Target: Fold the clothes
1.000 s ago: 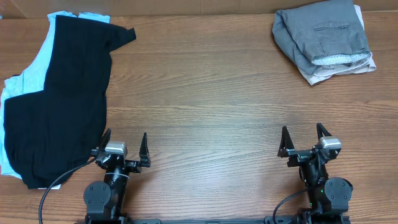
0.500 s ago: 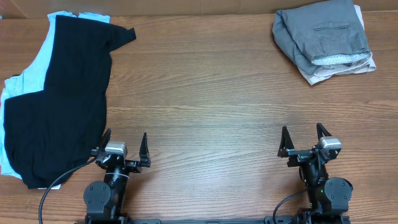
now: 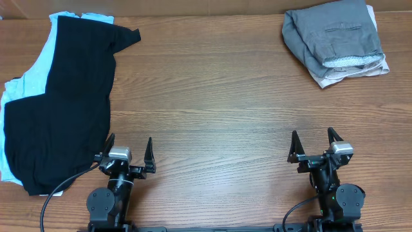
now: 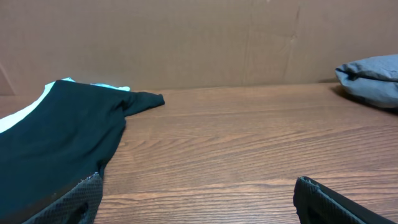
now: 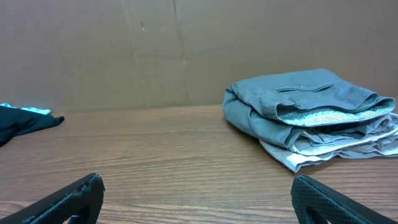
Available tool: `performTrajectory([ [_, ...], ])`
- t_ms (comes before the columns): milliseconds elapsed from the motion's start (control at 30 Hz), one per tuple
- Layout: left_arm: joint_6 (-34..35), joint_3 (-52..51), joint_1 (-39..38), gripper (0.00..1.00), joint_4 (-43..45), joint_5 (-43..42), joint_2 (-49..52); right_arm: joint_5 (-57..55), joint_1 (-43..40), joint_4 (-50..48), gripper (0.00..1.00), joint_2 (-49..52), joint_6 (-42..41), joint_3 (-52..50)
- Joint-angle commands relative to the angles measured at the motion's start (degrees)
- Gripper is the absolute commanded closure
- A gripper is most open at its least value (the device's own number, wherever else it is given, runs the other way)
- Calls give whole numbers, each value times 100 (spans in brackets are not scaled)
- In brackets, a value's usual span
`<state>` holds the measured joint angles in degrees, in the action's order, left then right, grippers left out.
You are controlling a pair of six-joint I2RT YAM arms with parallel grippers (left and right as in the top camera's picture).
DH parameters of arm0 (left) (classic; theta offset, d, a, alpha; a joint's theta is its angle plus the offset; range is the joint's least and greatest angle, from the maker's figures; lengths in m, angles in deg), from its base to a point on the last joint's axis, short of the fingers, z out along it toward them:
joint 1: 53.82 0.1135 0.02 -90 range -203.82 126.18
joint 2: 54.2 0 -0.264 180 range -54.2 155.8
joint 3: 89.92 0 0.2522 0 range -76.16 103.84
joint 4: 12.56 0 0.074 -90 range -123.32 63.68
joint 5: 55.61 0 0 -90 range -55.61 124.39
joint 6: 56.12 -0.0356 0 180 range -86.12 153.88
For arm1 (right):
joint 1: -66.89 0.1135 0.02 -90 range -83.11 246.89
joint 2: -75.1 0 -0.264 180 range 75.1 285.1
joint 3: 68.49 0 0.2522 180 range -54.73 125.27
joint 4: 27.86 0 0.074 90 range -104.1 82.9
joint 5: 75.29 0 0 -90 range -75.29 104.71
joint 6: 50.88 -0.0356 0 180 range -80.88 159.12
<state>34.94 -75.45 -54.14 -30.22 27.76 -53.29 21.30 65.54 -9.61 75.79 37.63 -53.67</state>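
While both arms are held well above the near edge of the brown wood-grain table (image 3: 212, 96), the left gripper (image 3: 130, 140) has its two dark fingers spread wide with nothing between them, and the right gripper (image 3: 313, 134) is splayed just as wide and equally empty. A plain black short-sleeved T-shirt (image 3: 61, 96) lies flat on the table's left side, its near right edge just beside the left gripper's outer finger as seen from overhead; it is hard to say whether cloth and finger actually touch. Its long axis runs from the far edge toward the near edge, leaning a little to the left as it comes nearer, and one short sleeve juts out to the right at the far end, pointing toward the middle of the table. Beneath it lies a light blue shirt (image 3: 32, 64), showing only as a strip along the black one's left side and far corner. Well apart from both grippers, at the far right corner, a folded grey pair of trousers (image 3: 331, 35) rests on top of a folded pale beige garment (image 3: 347, 72), almost straight ahead of the right gripper.
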Motion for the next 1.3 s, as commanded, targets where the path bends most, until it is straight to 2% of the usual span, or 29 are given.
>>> performTrajectory([
  [0,-109,-44,31,0,4,66,-66,-55,37,-31,0,-52,-4,-61],
  [1267,-68,-44,28,0,-9,170,-66,-269,37,-9,0,-52,-2,-59],
])
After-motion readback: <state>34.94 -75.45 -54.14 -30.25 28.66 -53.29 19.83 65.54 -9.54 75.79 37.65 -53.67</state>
